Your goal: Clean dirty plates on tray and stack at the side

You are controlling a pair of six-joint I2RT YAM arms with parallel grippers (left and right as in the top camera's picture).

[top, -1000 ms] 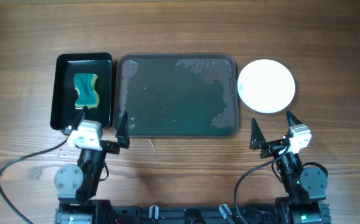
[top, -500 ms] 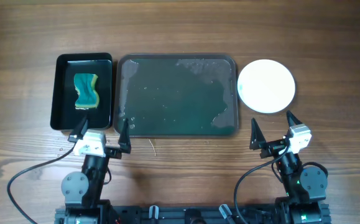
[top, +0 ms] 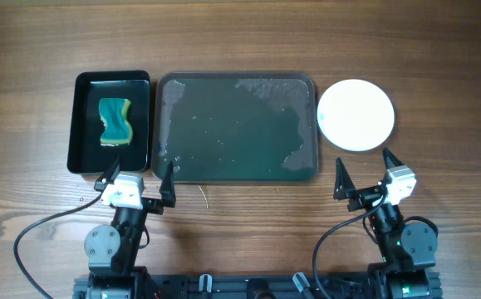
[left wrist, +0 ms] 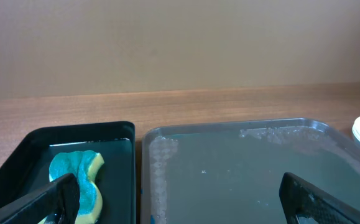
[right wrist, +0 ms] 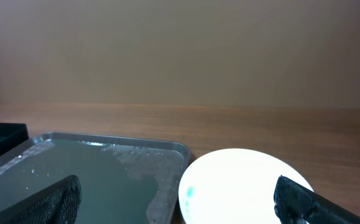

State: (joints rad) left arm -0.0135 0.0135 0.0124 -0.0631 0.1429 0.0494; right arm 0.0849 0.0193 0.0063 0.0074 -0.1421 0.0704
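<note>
Left gripper (top: pixel 136 176) and right gripper (top: pixel 363 166) both hover with fingers spread wide apart. From the left one, the wet tray (top: pixel 236 77) lies at one o'clock and a black container (top: pixel 78 124) with a sponge (top: pixel 115 121) at eleven. The white plates (top: pixel 356 115) sit at twelve o'clock from the right one, just beside the tray.

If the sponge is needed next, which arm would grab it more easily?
Left, probably. The left claw, open, sits just in front of the black container holding the sponge; the right claw is beyond the tray, by the white plate.

No readable text or labels.
</note>
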